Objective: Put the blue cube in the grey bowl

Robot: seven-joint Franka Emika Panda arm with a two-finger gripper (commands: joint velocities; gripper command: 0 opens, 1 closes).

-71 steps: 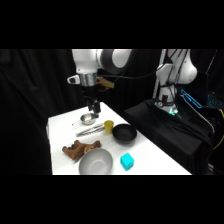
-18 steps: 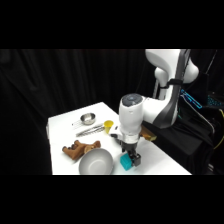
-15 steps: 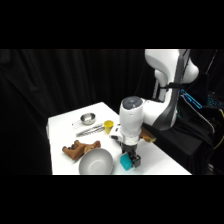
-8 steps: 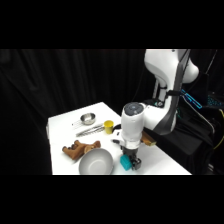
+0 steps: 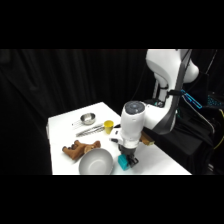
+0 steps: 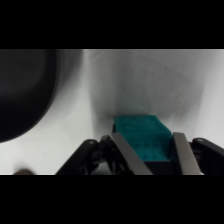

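Side view. Viewed across the bench (image 5: 65, 127), the white arm (image 5: 167, 90) reaches down from the upper right so that its gripper (image 5: 129, 159) stands vertically over the blue cube (image 5: 123, 162), which rests on the bench near the front edge. The vertical approach suits a top grasp of a small block. The grey bowl (image 5: 96, 162) sits just left of the cube, close beside it, so the carry that remains looks short. Farther back lie a yellow cup (image 5: 108, 125), metal tongs (image 5: 90, 131) and a small metal bowl (image 5: 88, 118); a brown object (image 5: 80, 149) lies left of the grey bowl. None of these stands between cube and bowl.

Wrist view. Looking past the gripper (image 6: 157, 150), the two fingers (image 6: 128, 155) straddle the blue cube (image 6: 141, 140), one along each side face, which centres the block for a squeeze. The cube rests on the white bench (image 6: 150, 80), not lifted. Both fingers appear to lie against the cube's sides; they are already clenched on it. A dark rounded form (image 6: 25, 95) fills the left of this view, probably a bowl.

Judgement: the step in hand is the grasp; lift and transfer to the grey bowl are not yet done.
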